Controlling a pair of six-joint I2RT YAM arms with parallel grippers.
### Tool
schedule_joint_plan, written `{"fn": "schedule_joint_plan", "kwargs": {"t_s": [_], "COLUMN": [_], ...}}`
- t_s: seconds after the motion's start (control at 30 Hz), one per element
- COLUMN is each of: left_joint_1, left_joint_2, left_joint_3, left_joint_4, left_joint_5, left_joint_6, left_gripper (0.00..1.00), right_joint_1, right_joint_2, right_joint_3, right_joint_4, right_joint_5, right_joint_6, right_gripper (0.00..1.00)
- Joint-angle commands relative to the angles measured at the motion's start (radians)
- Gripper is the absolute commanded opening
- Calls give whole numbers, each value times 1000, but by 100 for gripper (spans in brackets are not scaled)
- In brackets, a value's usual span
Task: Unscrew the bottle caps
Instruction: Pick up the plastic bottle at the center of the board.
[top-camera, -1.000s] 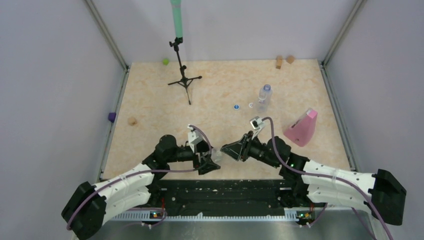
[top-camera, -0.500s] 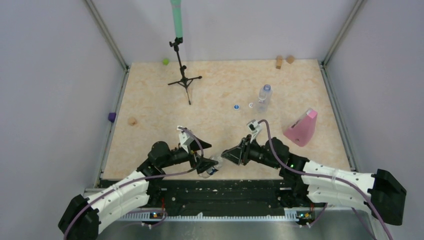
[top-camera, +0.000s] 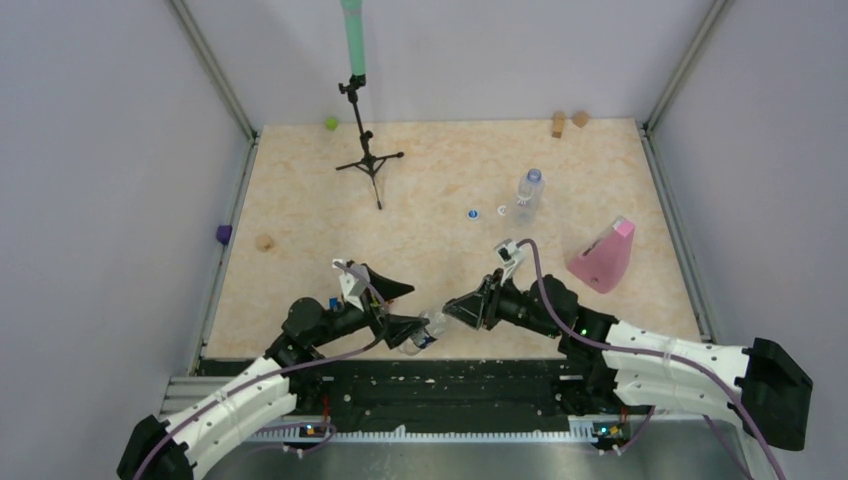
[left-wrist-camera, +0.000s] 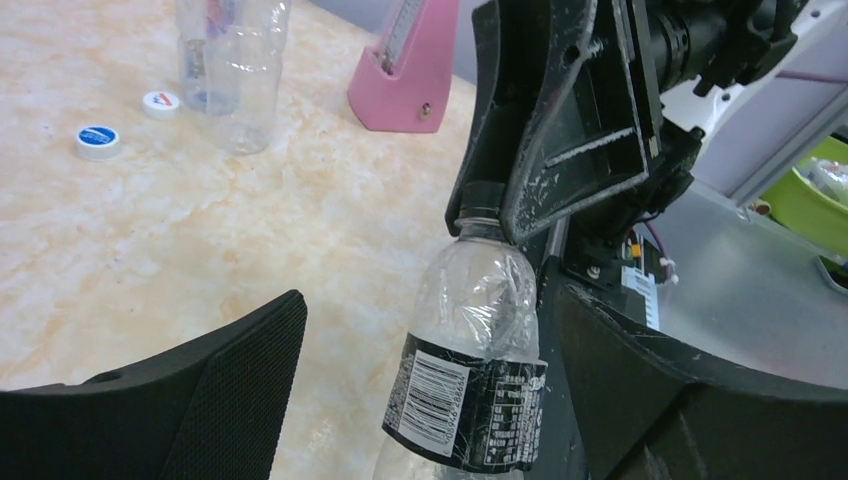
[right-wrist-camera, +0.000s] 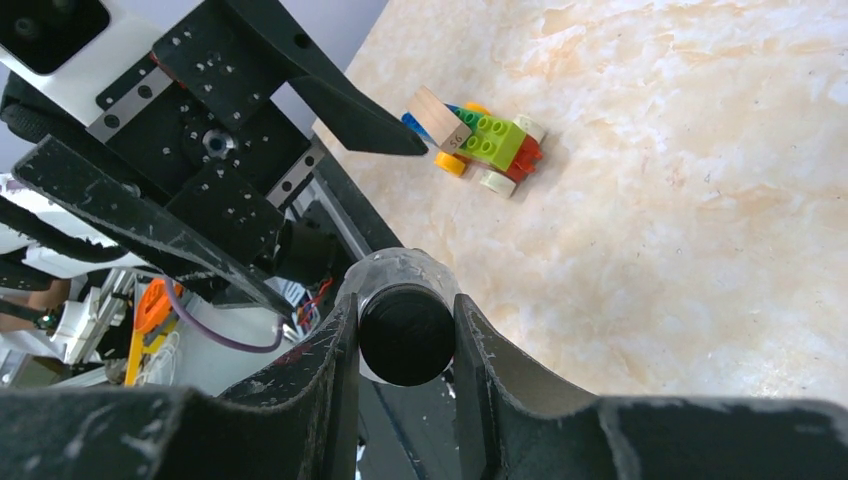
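Note:
A small clear bottle (top-camera: 424, 329) with a black label (left-wrist-camera: 470, 400) hangs tilted near the table's front edge. Its black cap (right-wrist-camera: 405, 335) is pinched between the fingers of my right gripper (right-wrist-camera: 405, 322), which is shut on it. My left gripper (top-camera: 396, 306) stands wide open around the bottle's body, and its left finger (left-wrist-camera: 200, 400) is well clear of the plastic. A second clear bottle (top-camera: 528, 196) stands upright farther back. A loose blue cap (top-camera: 472, 213) and a loose white cap (top-camera: 502, 211) lie beside it.
A pink wedge (top-camera: 603, 255) sits behind the right arm. A black tripod stand (top-camera: 367, 152) is at the back. A small cluster of coloured bricks (right-wrist-camera: 485, 140) lies on the left. Tan blocks (top-camera: 568, 122) sit at the far wall.
My left gripper has stayed wide open and turned a little. The right gripper keeps hold of the cap and has come down slightly.

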Motion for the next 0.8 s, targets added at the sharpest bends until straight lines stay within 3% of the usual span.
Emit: {"fn": "schedule_joint_plan", "kwargs": {"t_s": [0.0, 0.2, 0.4, 0.47, 0.63, 0.77], "left_joint_1": [1, 1, 2, 2, 2, 2], "left_joint_2": [5, 96, 190, 200, 217, 234], "left_joint_3": [56, 78, 110, 107, 111, 132], "left_joint_4": [-109, -54, -51, -38, -29, -57], "left_joint_5": [91, 224, 212, 203, 226, 228], "left_joint_6": [70, 82, 77, 82, 98, 142], "left_gripper": [93, 93, 91, 84, 81, 63], "right_joint_1": [2, 2, 2, 3, 1, 2], "right_joint_2": [-9, 39, 48, 47, 41, 44], "right_joint_3": [23, 78, 78, 70, 51, 37], "right_joint_4": [65, 119, 154, 160, 175, 181], "right_joint_5": [-8, -80, -49, -33, -14, -7], "right_joint_6": [8, 8, 23, 32, 48, 58], "right_gripper": [0, 0, 0, 0, 0, 0]}}
